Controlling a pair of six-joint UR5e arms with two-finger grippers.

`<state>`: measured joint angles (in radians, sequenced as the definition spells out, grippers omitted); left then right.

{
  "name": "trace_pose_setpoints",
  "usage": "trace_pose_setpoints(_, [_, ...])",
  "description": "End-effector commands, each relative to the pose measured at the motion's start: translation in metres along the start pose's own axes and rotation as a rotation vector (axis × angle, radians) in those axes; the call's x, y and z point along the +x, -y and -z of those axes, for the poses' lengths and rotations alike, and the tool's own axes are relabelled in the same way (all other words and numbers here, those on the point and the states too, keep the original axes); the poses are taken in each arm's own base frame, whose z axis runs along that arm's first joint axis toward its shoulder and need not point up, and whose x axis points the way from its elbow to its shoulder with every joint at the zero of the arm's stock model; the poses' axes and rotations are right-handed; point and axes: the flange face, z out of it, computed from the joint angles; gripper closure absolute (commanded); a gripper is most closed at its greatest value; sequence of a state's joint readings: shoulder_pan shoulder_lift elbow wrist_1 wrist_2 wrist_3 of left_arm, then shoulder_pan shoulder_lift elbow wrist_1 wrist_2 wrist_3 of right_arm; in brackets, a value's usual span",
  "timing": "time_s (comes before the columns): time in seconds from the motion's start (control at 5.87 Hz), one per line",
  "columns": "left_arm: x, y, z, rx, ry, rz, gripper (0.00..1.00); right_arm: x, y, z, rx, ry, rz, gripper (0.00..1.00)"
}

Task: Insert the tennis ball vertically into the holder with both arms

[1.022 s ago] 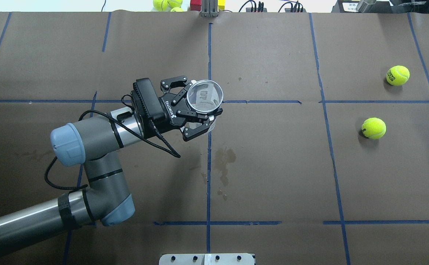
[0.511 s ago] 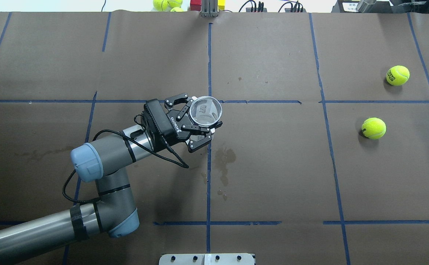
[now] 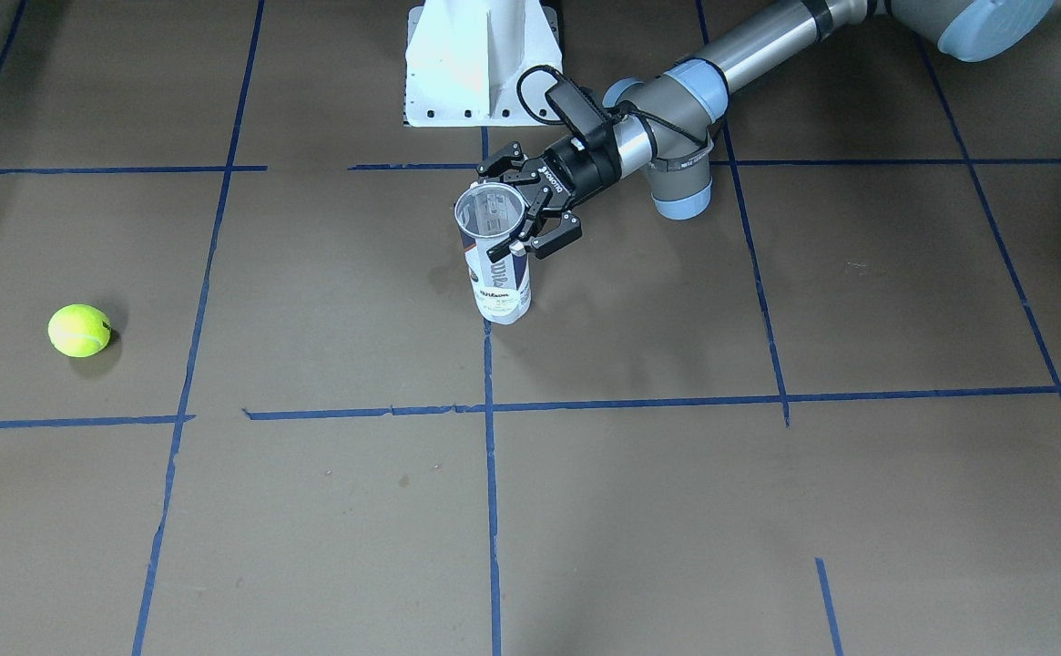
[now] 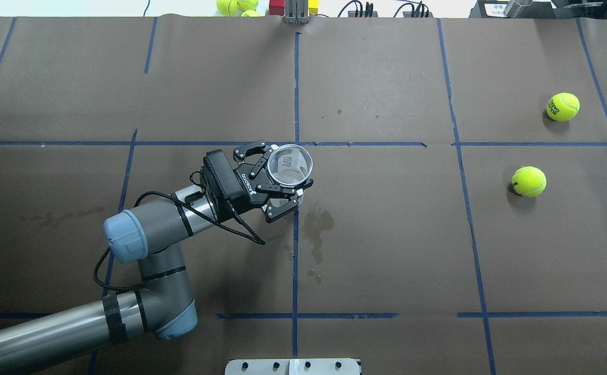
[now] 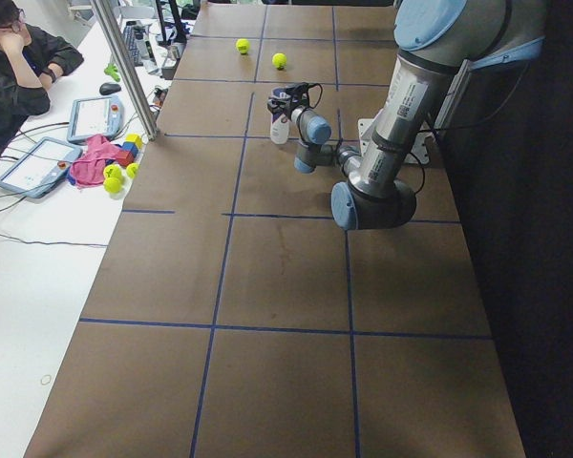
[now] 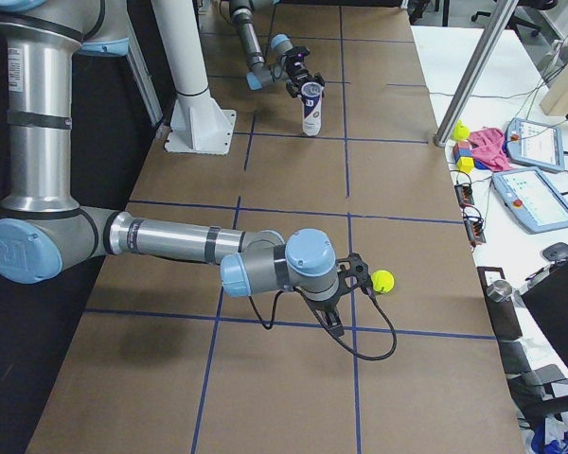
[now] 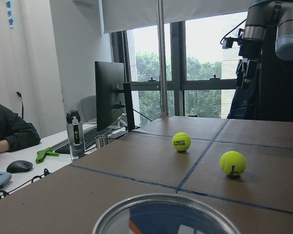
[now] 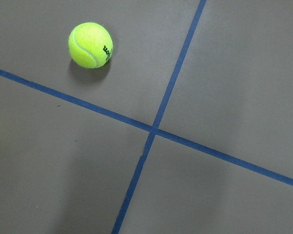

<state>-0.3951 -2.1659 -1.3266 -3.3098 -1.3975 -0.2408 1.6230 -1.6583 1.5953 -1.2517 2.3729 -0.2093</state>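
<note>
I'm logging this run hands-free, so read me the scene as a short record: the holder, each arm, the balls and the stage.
holder: upright, open end up, base apparently just above the table, no ball visible inside
left arm: jaws closed around the holder near its rim
right arm: above the table near the balls; its jaws are open
tennis balls: two on the table's right side, apart from the holder
stage: no ball inserted yet

Daylit windows (image 7: 205, 58) show trees (image 7: 149, 68) beyond a white desk (image 7: 51, 142) with, seemingly, a monitor (image 7: 109, 95).
</note>
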Motion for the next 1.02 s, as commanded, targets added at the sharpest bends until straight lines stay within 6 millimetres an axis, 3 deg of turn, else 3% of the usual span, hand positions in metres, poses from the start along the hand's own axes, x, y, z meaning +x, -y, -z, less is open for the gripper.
trace_pose_setpoints(0.0, [0.001,-0.001,0.0,0.003,-0.003,0.002,0.22,-0.012,0.013,0.0,0.007,0.029,-0.032,0.0])
trace_pose_setpoints(0.17, [0.001,-0.001,0.0,0.003,-0.003,0.002,0.22,-0.052,0.055,-0.001,0.013,0.082,-0.039,0.0])
trace_pose_setpoints(0.34, [0.001,-0.001,0.001,0.005,-0.003,0.002,0.22,-0.105,0.076,-0.007,-0.047,0.12,-0.013,0.0])
trace_pose_setpoints(0.51, [0.004,0.007,-0.004,0.02,-0.008,0.066,0.22,-0.159,0.097,0.02,-0.107,0.116,-0.016,0.0])
trace_pose_setpoints(0.68, [0.005,0.0,-0.001,0.006,-0.008,0.157,0.22,-0.169,0.092,0.03,-0.118,0.1,-0.019,0.0])
trace_pose_setpoints(0.85, [0.004,0.0,-0.001,0.006,-0.007,0.158,0.22,-0.192,0.095,0.01,-0.157,0.115,-0.026,0.0])
